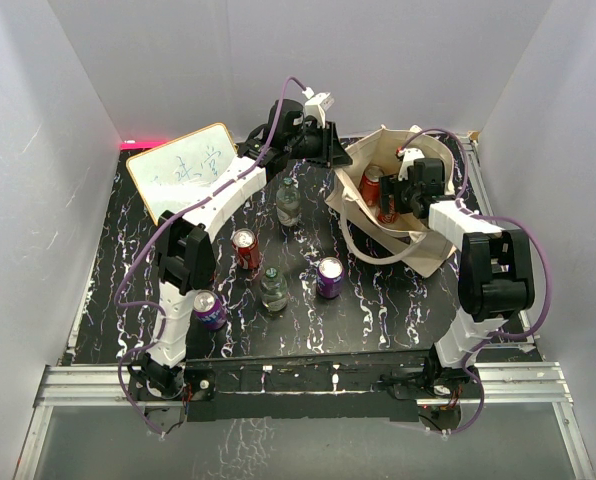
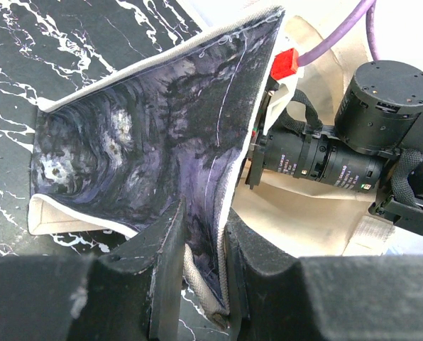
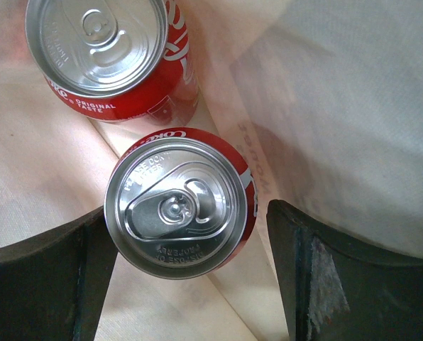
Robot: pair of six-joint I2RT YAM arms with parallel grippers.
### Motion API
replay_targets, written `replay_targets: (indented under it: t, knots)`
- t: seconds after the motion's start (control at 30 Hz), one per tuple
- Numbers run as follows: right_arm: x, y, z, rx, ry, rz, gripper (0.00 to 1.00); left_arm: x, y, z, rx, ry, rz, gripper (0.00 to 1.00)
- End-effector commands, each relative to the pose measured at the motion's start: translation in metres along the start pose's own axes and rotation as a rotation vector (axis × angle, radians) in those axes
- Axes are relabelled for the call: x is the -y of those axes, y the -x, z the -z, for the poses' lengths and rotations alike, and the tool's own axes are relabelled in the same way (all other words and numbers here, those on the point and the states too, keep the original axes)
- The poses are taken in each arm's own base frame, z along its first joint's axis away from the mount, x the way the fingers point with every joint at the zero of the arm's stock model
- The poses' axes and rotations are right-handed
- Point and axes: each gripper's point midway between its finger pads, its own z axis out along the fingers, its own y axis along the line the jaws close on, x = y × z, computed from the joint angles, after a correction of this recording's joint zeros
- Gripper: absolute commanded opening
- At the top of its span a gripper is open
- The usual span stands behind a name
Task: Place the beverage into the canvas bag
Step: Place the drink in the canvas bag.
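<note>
The beige canvas bag (image 1: 418, 235) lies open at the back right, its black panel (image 2: 147, 142) facing the left wrist view. My left gripper (image 1: 330, 150) is shut on the bag's rim (image 2: 229, 213), holding the mouth open. My right gripper (image 1: 398, 195) reaches into the bag with jaws open. A red cola can (image 3: 179, 206) stands between its fingers, close to the left finger (image 3: 48, 277) and apart from the right finger (image 3: 318, 270). A second red cola can (image 3: 112, 53) stands beside it inside the bag. Both show in the top view (image 1: 371, 185).
On the black marbled table (image 1: 378, 320) stand a red can (image 1: 245, 248), two purple cans (image 1: 330, 277) (image 1: 209, 309) and two clear bottles (image 1: 288, 200) (image 1: 272, 290). A whiteboard (image 1: 183, 170) leans at the back left. White walls enclose the table.
</note>
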Motion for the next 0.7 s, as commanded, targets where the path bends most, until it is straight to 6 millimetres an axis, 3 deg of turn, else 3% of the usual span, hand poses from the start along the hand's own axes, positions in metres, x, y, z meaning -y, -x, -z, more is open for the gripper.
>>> replay_targets:
  t: [0.0,0.67]
  knots:
    - [0.020,-0.006,-0.009,-0.028,-0.042,-0.021,0.85,0.025,0.041,0.018,0.093,-0.062,-0.047,0.00]
    - [0.013,0.047,0.024,0.100,-0.010,0.033,0.96,0.026,0.043,0.010,0.104,-0.071,-0.029,0.00]
